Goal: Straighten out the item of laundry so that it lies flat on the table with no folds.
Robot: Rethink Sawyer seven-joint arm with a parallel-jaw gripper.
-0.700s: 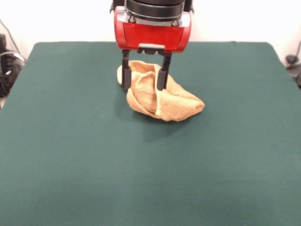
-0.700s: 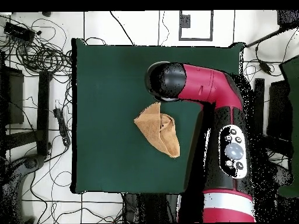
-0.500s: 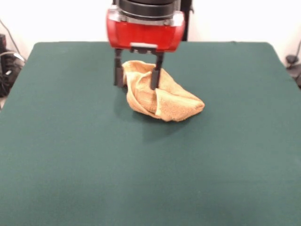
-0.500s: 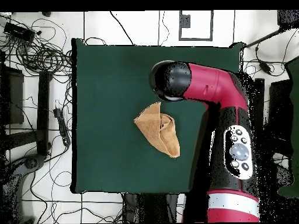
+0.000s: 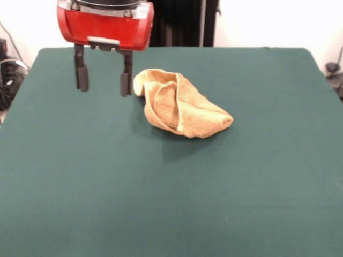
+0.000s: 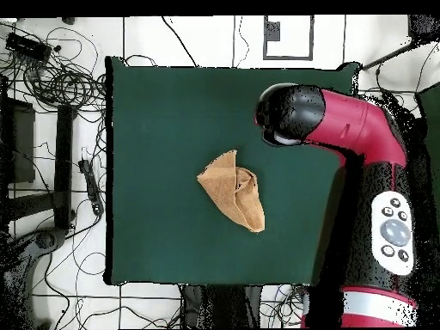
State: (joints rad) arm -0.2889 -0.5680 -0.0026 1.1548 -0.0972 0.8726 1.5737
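1. Dark green felt covers the counter (image 5: pixel 171 203), which fills most of the front view.
2. A golden yellow-orange towel (image 5: pixel 179 110) lies crumpled and folded over itself near the counter's middle.
3. The red claw (image 5: pixel 104 81) hangs beside the towel, apart from it, fingers spread wide and empty.

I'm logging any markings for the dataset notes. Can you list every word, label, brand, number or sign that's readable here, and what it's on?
None can be read.
Towel: no tag or print shows.
Table: plain green top.
Pincer: red housing bears no legible lettering.
Arm's button panel: round controls, any markings too small to read.
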